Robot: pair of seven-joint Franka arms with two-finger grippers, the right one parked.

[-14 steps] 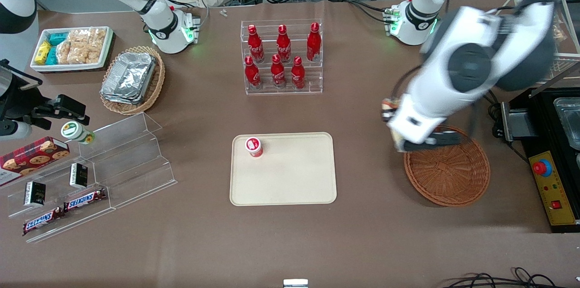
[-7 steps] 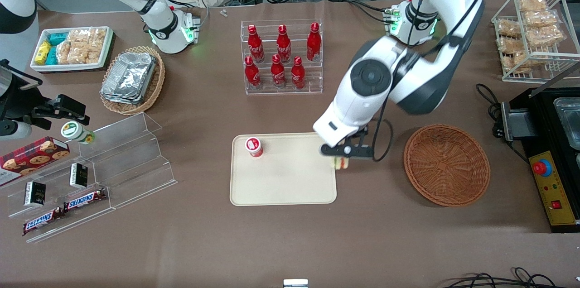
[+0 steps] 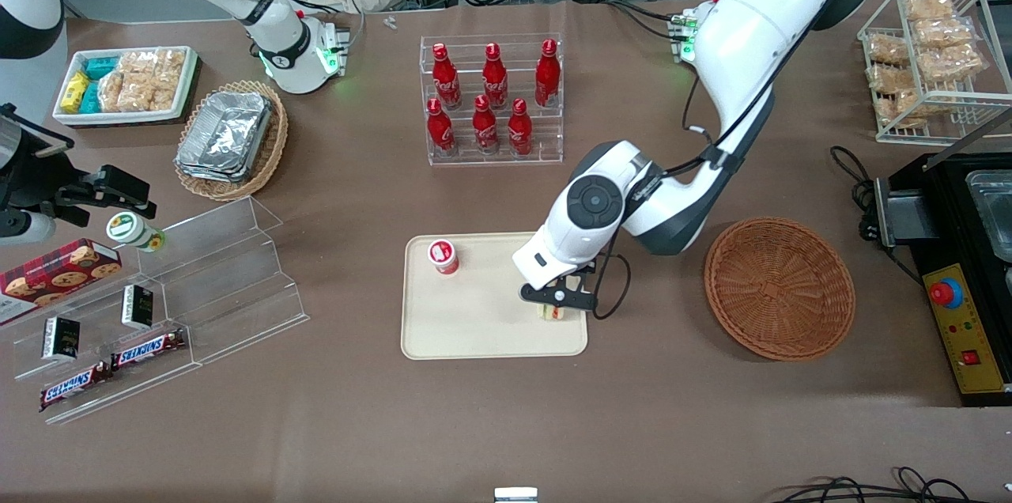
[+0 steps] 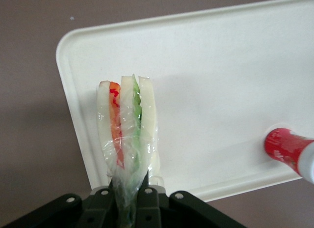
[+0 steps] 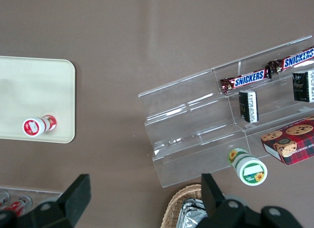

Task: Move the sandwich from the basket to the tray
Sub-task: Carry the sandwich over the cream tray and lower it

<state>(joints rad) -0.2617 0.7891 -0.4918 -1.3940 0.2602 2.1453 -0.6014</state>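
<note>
1. The gripper (image 3: 556, 305) is clamped on the sandwich (image 4: 126, 134), holding it above the tray (image 3: 474, 329) near the corner nearest the front camera and the basket (image 3: 779, 287).
2. A small red bottle (image 3: 443, 256) stands on the tray, well apart from the sandwich.
3. The basket sits on the table (image 3: 506, 424) beside the tray.

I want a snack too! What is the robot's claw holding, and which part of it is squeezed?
The gripper, over the flat cream-beige plastic tray, holds a plastic-wrapped triangular sandwich of pale bread, pinched at its narrow end.
</note>
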